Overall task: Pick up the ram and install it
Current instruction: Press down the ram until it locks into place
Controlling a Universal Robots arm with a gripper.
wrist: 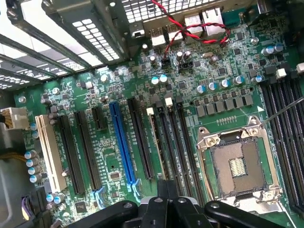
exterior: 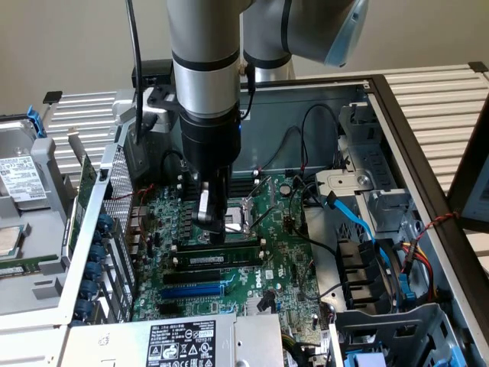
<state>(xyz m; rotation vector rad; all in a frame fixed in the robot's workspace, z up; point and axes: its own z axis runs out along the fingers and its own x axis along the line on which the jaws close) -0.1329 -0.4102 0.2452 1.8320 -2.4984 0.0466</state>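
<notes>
Closed end effector (exterior: 212,222) pressed down on the ram (exterior: 221,246), seated edgewise beside the socket (exterior: 250,213). Installing seemed underway; full seating needed an even downward push.

- Setting: an electronics or robotics test bench of the lab or workshop type, used for computer hardware assembly.
- Evidence, work item: an opened desktop computer case (exterior: 397,107) lies on its side with the side panel removed, exposing a green motherboard (exterior: 283,260) with an empty processor socket (wrist: 236,164), expansion slots and loose cabling.
- Evidence, equipment: an industrial robot arm (exterior: 205,92) with grey tubular links and a blue joint cap reaches into the case.
- Evidence, support surface: the case rests on a pale ribbed, slatted bench top (exterior: 435,95).
- Evidence, surroundings: a plain beige wall (exterior: 69,46) stands behind the bench; a detached metal drive cage (exterior: 23,222) lies at the exterior view's left.
</notes>
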